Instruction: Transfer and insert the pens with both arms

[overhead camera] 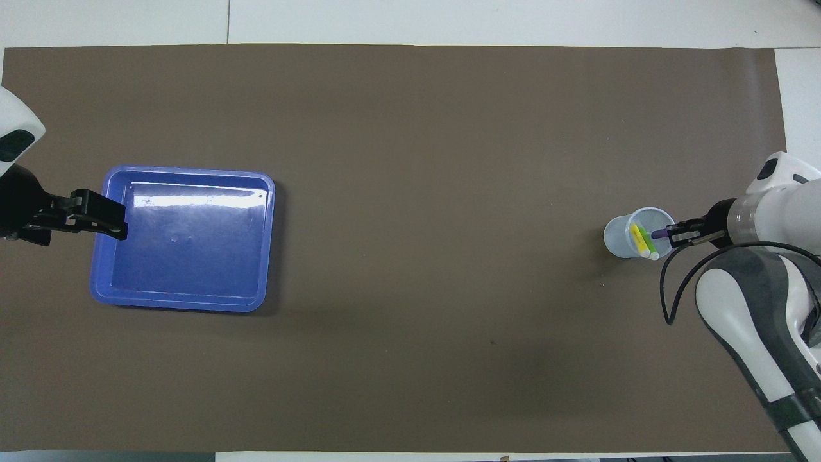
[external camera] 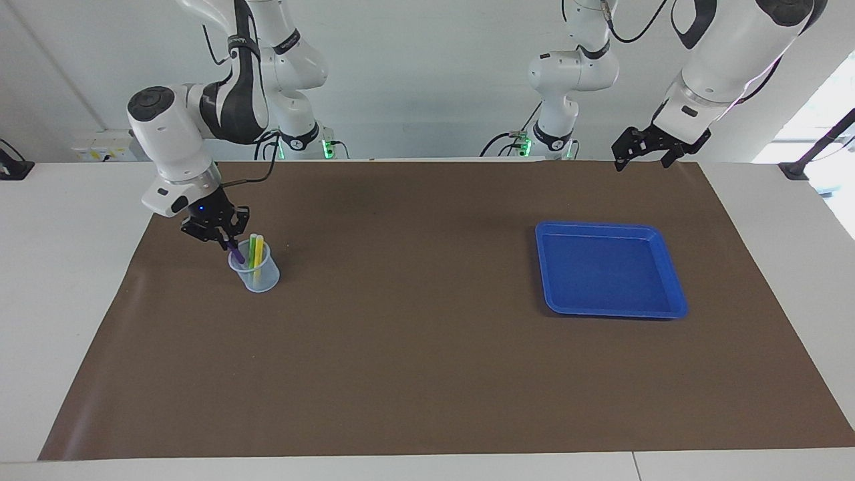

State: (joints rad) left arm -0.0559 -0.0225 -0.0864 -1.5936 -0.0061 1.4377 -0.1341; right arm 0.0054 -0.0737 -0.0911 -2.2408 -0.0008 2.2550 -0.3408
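Facing view: your right gripper (external camera: 226, 242) pinches the slim purple marker pen (external camera: 234, 253); lower it straight into the clear plastic cup (external camera: 254, 274), while the left gripper (external camera: 642, 153) waits, jaws spread.

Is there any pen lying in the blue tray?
No, the blue tray holds nothing; two pens stand in the clear cup and my right gripper holds the purple one.

White table (external camera: 67, 280), brown mat (external camera: 427, 361) over it, plain pale wall (external camera: 427, 80), bright window (external camera: 831, 113).
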